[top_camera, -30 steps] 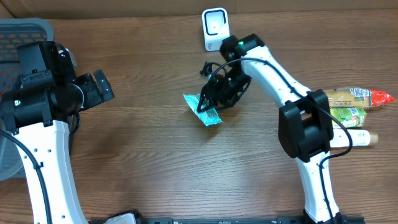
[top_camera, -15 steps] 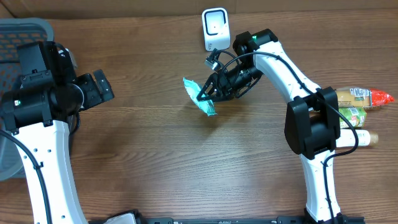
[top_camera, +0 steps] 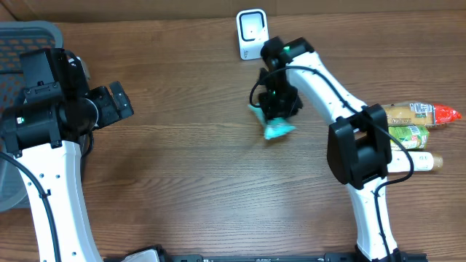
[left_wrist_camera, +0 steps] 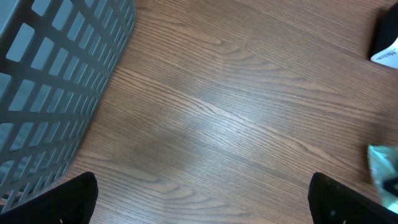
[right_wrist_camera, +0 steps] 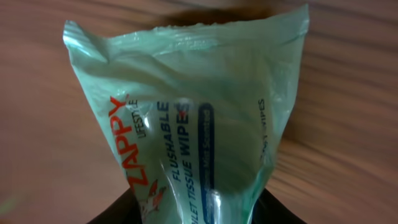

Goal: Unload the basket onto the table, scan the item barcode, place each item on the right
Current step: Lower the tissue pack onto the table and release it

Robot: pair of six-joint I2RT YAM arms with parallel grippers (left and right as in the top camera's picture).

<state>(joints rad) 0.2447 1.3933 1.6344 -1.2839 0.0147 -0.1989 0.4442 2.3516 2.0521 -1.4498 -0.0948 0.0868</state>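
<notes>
The right gripper (top_camera: 276,108) pinches a teal wipes packet (top_camera: 279,129) at the far middle of the wooden table (top_camera: 189,182), just near of the white barcode scanner (top_camera: 252,33) that stands upright at the far edge. From overhead, the packet pokes out on the near side of the gripper, close to the scanner but apart from it. The right wrist camera is filled by the packet (right_wrist_camera: 186,124), its crinkled film printed with red and blue lettering that includes the words "flushable" and "wipes", and its lower end is caught between the dark fingers (right_wrist_camera: 115,216) at the bottom of the view; no barcode can be made out on the side shown. On the left side of the table, the left gripper (top_camera: 121,102) hangs with its jaws spread wide and nothing between them, beside a grey slatted basket (top_camera: 29,36) at the far left corner. Its wrist camera looks down on bare wood, with the basket wall (left_wrist_camera: 50,93) at left and a sliver of the packet (left_wrist_camera: 382,165) at the right edge. Several packaged groceries (top_camera: 415,120) lie at the table's right edge.
</notes>
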